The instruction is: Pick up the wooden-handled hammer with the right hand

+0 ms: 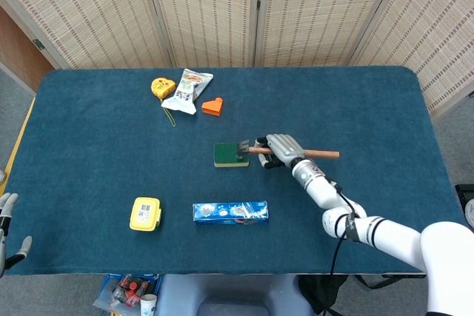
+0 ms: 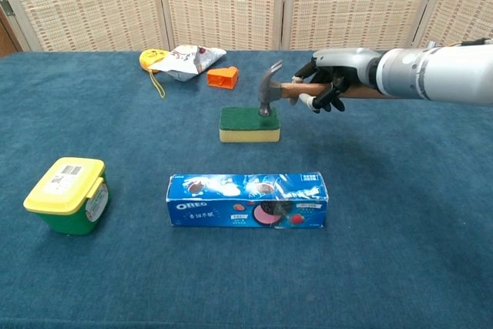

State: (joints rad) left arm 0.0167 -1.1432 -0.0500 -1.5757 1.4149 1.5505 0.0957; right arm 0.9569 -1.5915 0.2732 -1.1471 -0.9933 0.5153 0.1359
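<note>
A blue tabletop [image 2: 431, 252] seen from the robot's side. Nearest the front edge sit a yellow-lidded box [image 2: 68, 194], toward the left, and a blue Oreo pack [image 2: 246, 200] lying lengthwise near the middle. At the front-left corner, only the fingertips of the left hand [image 1: 6, 231] show in the head view; it is open and empty.

Farther in, near the tabletop's centre, lies a green sponge [image 2: 249, 123]. The right hand [image 2: 333, 82] reaches in from the right, fingers wrapped around the wooden handle of the hammer [image 2: 279, 91]. The hammer is held level above the cloth, its metal head over the sponge's right end, possibly just clear of it.

Toward the far edge, left of centre, sit an orange wedge [image 2: 223, 76], a snack bag [image 2: 189, 61] and a yellow tape measure [image 2: 152, 58].
</note>
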